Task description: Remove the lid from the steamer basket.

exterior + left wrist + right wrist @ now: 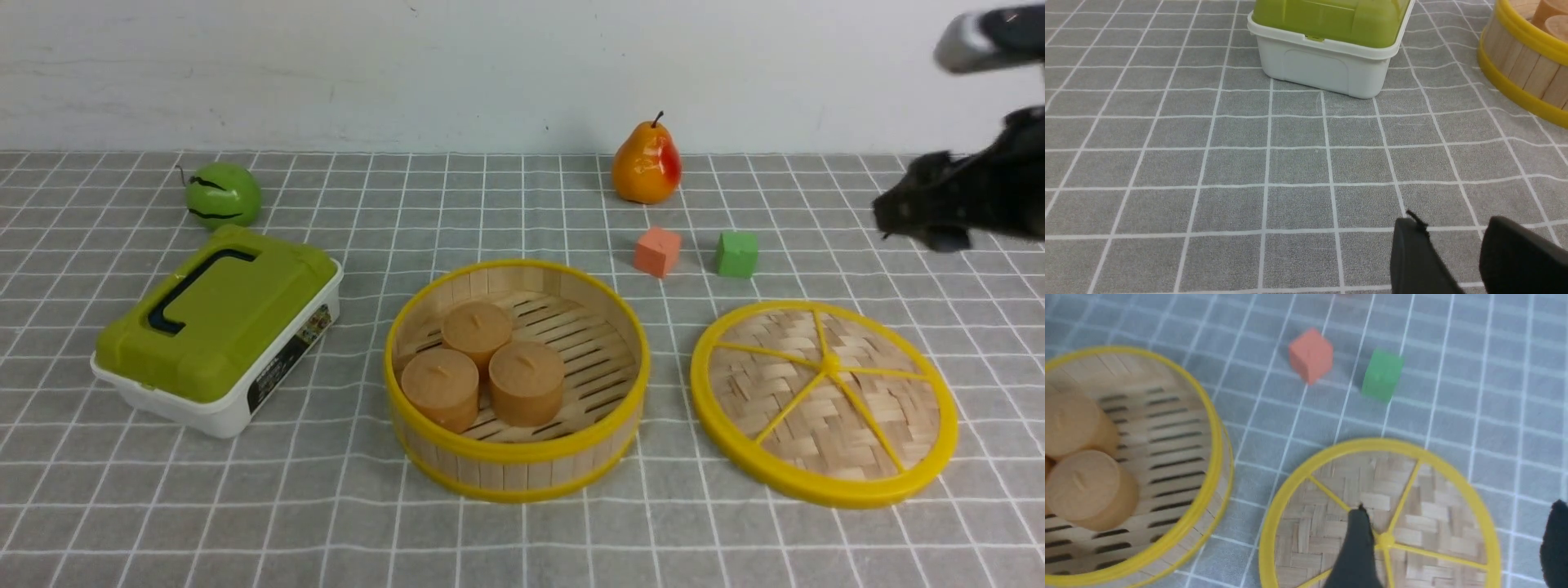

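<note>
- The lid (816,408) is showing as a large flat disc of woven tan bamboo with a thick yellow rim. Five thin yellow spokes are meeting at a small central knob.
- The steamer basket (522,461) is standing uncovered. It is a shallow round tub with a wall of upright pale slats, yellow rims top and bottom and a slatted floor. Three tan round cakes (482,367) are sitting inside it.
- The only writing in view is on a dark label (286,359) on the side of the white box (208,408) with the olive-green top. It is too small to read.
- The right tool (1457,506) is hanging released above the tabletop (522,539), with its black fingers (1357,547) spread wide and gripping nothing.
- The lid is lying flat on the tabletop below the right tool, apart from it. In the right wrist view its knob is showing just beside one finger.
- The steamer basket is sitting to the left of the right tool. The lid is resting near it on the side toward that tool, with a strip of cloth between them.
- The left tool (1453,228) is hovering low over the cloth with its fingers parted and nothing between them. The white box is lying ahead of it, with the basket's wall off to its right.
</note>
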Motion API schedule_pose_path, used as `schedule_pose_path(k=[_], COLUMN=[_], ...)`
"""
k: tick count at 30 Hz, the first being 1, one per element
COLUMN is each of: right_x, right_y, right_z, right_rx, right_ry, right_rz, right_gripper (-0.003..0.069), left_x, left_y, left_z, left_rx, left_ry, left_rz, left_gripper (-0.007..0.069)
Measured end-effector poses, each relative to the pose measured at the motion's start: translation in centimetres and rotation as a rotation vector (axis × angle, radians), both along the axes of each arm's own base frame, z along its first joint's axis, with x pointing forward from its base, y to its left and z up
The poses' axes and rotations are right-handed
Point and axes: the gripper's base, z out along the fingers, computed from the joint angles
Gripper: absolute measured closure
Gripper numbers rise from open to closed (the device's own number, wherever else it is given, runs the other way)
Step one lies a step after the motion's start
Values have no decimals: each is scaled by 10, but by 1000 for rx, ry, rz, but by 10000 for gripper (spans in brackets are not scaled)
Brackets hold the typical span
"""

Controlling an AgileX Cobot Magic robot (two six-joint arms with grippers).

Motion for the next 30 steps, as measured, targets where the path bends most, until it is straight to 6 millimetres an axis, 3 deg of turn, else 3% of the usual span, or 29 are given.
schedule_pose_path(k=[1, 2, 5, 7, 8, 9, 16, 22, 30], right_x=[-17, -21, -85, -112, -112, -136, -186, -198, -199], right_y=[-2, -2, -9, -12, -12, -15, -23, -25, -25], right_z=[11, 12, 29, 28, 26, 24, 9, 10, 10], right_rx=[-4, -5, -9, -5, -6, -6, -64, -63, -63], right_ry=[-42, -49, -170, -214, -207, -252, -348, -383, -385], right_rz=[1, 1, 3, 3, 3, 3, -11, -13, -13], right_gripper=[226, 236, 478, 594, 603, 653, 681, 678, 673], left_x=[0, 0, 0, 0, 0, 0, 0, 0, 0], left_y=[0, 0, 0, 0, 0, 0, 0, 0, 0], left_z=[0, 0, 0, 0, 0, 0, 0, 0, 0], left_rx=[0, 0, 0, 0, 0, 0, 0, 0, 0], left_ry=[0, 0, 0, 0, 0, 0, 0, 0, 0], left_rz=[0, 0, 0, 0, 0, 0, 0, 0, 0], left_gripper=[386, 386, 386, 386, 386, 386, 386, 386, 386])
